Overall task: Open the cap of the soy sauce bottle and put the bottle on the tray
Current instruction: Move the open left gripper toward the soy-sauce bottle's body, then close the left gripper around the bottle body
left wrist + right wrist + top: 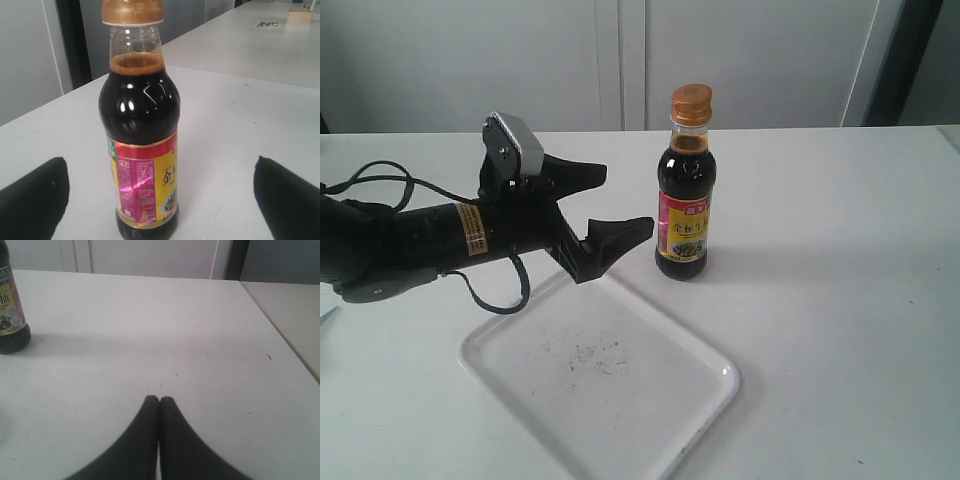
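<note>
The soy sauce bottle stands capped, right of the left fingers, spread apart; right fingers pressed together.

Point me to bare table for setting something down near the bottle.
Free: the table right of the soy sauce bottle, and the strip behind it to the wall. The tray holds only specks. Crowded: left of the bottle, where the open left pincer hangs over the tray's far corner.

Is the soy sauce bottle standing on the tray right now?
No, the soy sauce bottle stands upright on the bare table, just beyond the tray.
</note>
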Available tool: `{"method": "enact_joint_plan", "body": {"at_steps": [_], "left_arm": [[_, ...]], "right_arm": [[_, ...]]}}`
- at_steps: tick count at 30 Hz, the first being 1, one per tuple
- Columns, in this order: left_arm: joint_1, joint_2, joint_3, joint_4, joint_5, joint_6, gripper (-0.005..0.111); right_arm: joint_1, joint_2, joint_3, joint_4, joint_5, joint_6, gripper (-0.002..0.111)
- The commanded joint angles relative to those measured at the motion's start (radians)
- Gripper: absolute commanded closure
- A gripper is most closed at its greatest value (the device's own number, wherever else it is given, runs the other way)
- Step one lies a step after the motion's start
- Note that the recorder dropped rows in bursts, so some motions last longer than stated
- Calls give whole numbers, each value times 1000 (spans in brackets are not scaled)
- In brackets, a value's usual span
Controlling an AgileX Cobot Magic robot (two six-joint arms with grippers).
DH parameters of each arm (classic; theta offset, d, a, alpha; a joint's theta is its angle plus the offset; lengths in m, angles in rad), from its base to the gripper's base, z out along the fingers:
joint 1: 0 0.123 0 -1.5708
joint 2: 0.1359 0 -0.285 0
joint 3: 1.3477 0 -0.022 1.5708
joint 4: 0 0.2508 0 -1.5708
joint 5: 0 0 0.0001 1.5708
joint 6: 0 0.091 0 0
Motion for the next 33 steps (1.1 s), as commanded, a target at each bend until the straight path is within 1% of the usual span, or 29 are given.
{"method": "enact_joint_plan", "body": {"at_steps": [1,9,11,16,19,27,33], "left_arm": [[-5,33,-33,18,-12,-17,2],[-9,80,-93,27,-12,-44,2],[-16,95,-111,32,-12,-45,2],[-62,117,-144,34,-12,-38,2],[-73,117,-169,26,-12,-38,2],[-73,117,-226,17,-12,-41,2],[-73,193,-296,2,-12,-65,2]], "right_arm": [[-3,-5,4,-2,-2,-1,108],[-3,-5,4,-3,-2,4,108],[-3,-5,4,-3,-2,21,108],[-3,-5,4,-3,-2,18,108],[-3,-5,4,-3,-2,18,108],[-3,-5,4,-3,-2,18,108],[-3,-5,4,-3,-2,18,108]]}}
